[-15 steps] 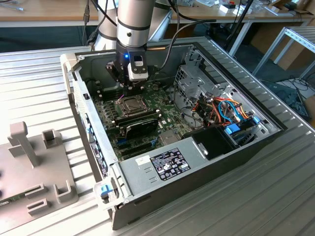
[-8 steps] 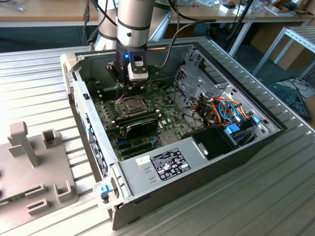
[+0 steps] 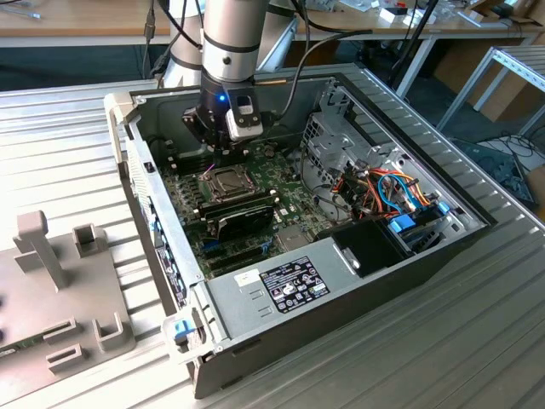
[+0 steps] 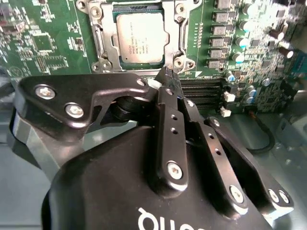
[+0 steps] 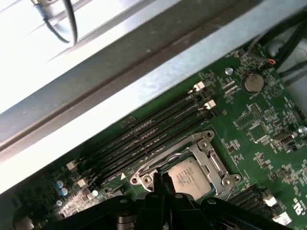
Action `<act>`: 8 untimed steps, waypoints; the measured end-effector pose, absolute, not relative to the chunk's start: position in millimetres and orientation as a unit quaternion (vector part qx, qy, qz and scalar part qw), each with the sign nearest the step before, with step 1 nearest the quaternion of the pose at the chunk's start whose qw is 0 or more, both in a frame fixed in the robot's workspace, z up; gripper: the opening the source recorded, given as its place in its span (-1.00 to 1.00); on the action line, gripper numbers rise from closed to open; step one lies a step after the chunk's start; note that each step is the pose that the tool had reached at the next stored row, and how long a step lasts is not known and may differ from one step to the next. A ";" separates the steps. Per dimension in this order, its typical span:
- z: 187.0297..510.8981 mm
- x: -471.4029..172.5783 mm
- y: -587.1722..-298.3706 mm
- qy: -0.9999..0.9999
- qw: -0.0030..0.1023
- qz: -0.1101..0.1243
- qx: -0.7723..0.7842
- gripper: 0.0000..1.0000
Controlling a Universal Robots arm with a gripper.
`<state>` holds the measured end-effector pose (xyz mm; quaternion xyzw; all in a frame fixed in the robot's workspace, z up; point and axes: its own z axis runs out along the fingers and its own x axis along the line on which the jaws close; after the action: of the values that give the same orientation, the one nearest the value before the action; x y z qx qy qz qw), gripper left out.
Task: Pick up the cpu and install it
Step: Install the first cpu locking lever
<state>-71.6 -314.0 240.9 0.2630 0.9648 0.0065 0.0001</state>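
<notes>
Ribbed metal bench (image 3: pixel 60 145), lab desks (image 3: pixel 85 21) up top; cpu (image 4: pixel 142 37) sits in its socket (image 4: pixel 106 33), just beyond the pincer (image 4: pixel 167 74), whose tips are pressed together.

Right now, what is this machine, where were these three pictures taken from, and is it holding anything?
It is a robot arm reaching into an open computer case on a ribbed metal table. The exterior view looks on from off the arm; both wrist views come from cameras riding on the arm, behind its gripper. The gripper hangs shut and empty above the green motherboard. The cpu, a silver square, lies in its socket beside the long black memory slots.
</notes>
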 end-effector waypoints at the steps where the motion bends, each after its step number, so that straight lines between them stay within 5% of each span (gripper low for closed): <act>1: 240.9 -71.6 -314.0 0.967 0.000 0.007 0.255 -0.79; 8: 240.8 -71.6 -314.0 0.981 -0.001 0.007 0.195 -0.79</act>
<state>-71.6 -314.0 240.8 0.1949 0.9808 0.0074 -0.0006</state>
